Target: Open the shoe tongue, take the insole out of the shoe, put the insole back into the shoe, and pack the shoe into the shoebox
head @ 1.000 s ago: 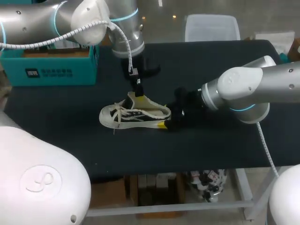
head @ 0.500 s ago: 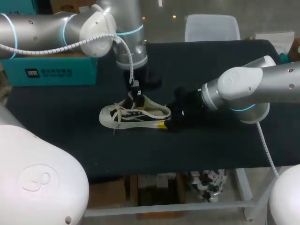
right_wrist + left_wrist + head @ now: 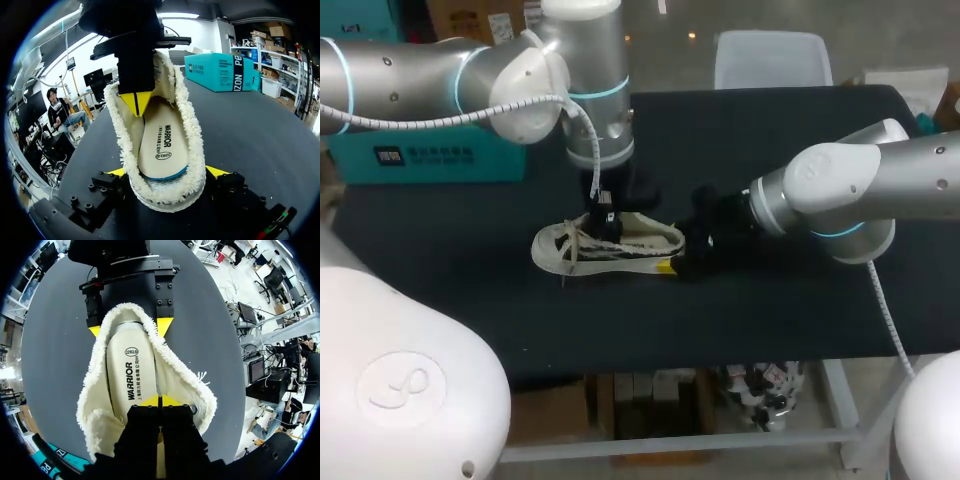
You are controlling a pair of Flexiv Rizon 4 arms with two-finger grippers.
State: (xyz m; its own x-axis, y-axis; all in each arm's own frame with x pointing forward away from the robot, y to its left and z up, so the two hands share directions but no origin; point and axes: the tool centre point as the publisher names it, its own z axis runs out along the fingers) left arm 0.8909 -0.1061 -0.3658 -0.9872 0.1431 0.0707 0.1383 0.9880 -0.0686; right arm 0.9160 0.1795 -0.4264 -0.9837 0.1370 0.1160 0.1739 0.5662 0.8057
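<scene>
Pushing down inside the shoe (image 3: 620, 250), left fingers (image 3: 150, 402), pressed together, have laid the insole (image 3: 131, 377) flat; right fingers (image 3: 118, 172) pinch the heel (image 3: 170, 194). Boxing next.

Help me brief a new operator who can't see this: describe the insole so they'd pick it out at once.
On the black table lies a pale lace-up shoe, its heel clamped in the right gripper. Look inside it: the insole is the smooth cream sole-shaped pad with dark print, ringed by shaggy fleece lining, under the shut tips of the left gripper.
</scene>
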